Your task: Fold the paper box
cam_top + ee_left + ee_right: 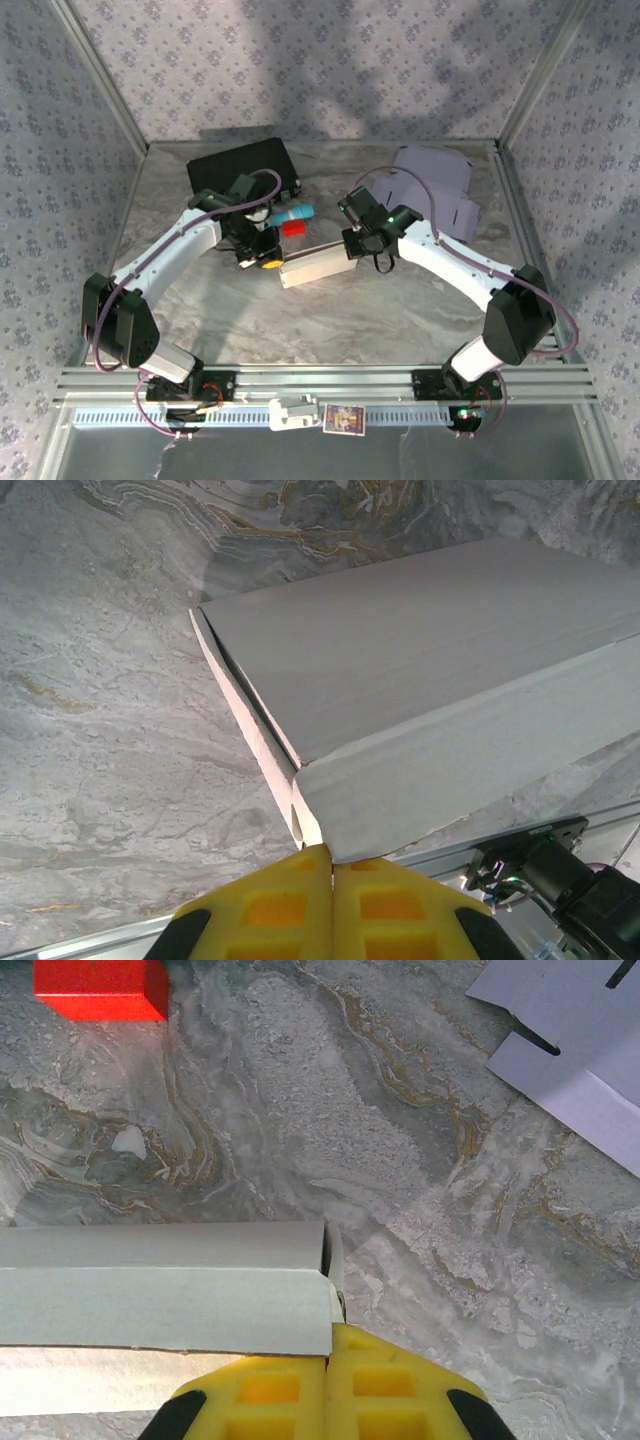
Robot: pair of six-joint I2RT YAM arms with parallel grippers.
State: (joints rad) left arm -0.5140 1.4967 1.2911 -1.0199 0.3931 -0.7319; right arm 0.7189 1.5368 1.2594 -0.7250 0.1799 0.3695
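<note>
The white paper box is held up lengthwise above the marble table, between my two grippers. My left gripper is shut, and its yellow fingertips touch the lower corner of the box's left end, where a thin white end flap runs down to the seam between the pads. My right gripper is also shut, its tips against the right end of the box. There a narrow end flap stands slightly ajar.
A red block and a light blue object lie just behind the box; the red block also appears in the right wrist view. A black case sits at the back left. Flat unfolded lilac paper lies at the back right.
</note>
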